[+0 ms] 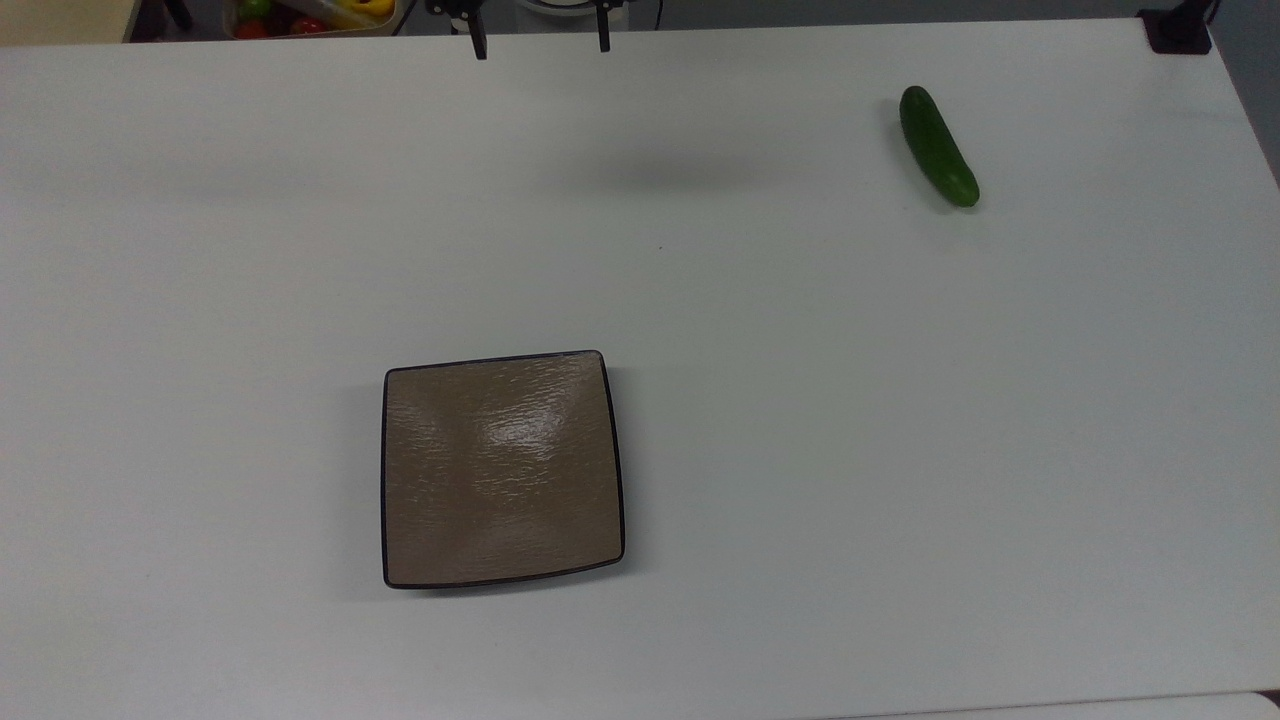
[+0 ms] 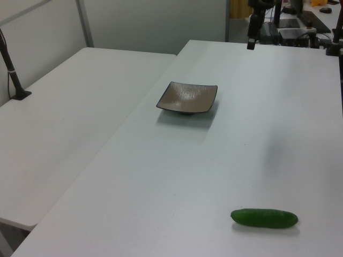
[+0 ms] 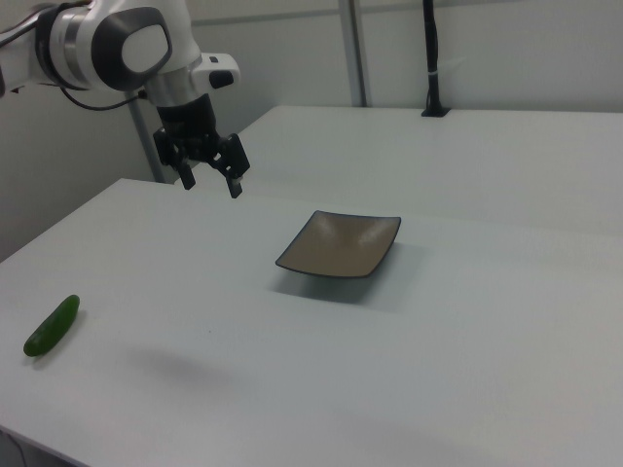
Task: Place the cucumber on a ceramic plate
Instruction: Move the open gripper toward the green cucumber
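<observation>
- On the bench [image 1: 760,400], top view: cucumber [image 1: 938,147] lies upper right, well apart from the empty ceramic plate [image 1: 500,468].
- Left view: cucumber nearest the camera.
- Right view: gripper [image 3: 209,178] hangs above the bench, fingers [image 3: 235,188] spread wide, holding nothing.

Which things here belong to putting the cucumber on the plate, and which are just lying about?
Belonging to the job:
- cucumber, lying on the white table, far from the plate
- ceramic plate, nothing on it
- gripper, open, hanging above the table

Just lying about:
- bin of colourful items beyond the table's far edge in the top view
- black pole on the neighbouring table
</observation>
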